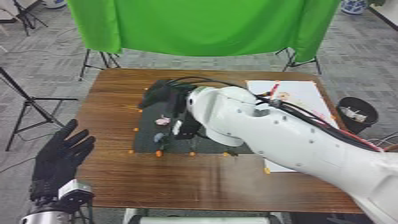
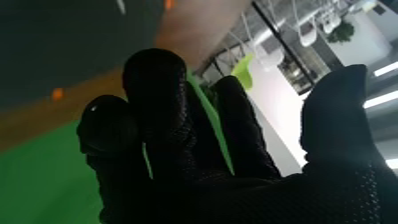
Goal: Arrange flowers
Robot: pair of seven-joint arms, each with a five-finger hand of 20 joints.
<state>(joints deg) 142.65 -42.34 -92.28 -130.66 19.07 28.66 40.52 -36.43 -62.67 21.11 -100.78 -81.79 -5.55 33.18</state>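
Note:
In the head view my right hand (image 1: pixel 158 94) is over the far left corner of the dark mat, partly hidden by its own arm. The right wrist view has the right hand (image 2: pixel 226 195) open, fingers extended and thumb apart, holding nothing visible. My left hand (image 1: pixel 62 157) is open beside the table's left edge. A small pink flower (image 1: pixel 163 121) lies on the mat (image 1: pixel 151 112), nearer the robot than the right hand. Close by is a small grey-blue item (image 1: pixel 160 138), too small to identify. The right arm covers much of the mat.
A white sheet (image 1: pixel 302 95) with a red item (image 1: pixel 274 90) and an orange mark lies on the right of the brown table (image 1: pixel 115 175). A black bin (image 1: pixel 357 111) stands off the right edge. Green cloth (image 1: pixel 204 25) hangs beyond the far edge.

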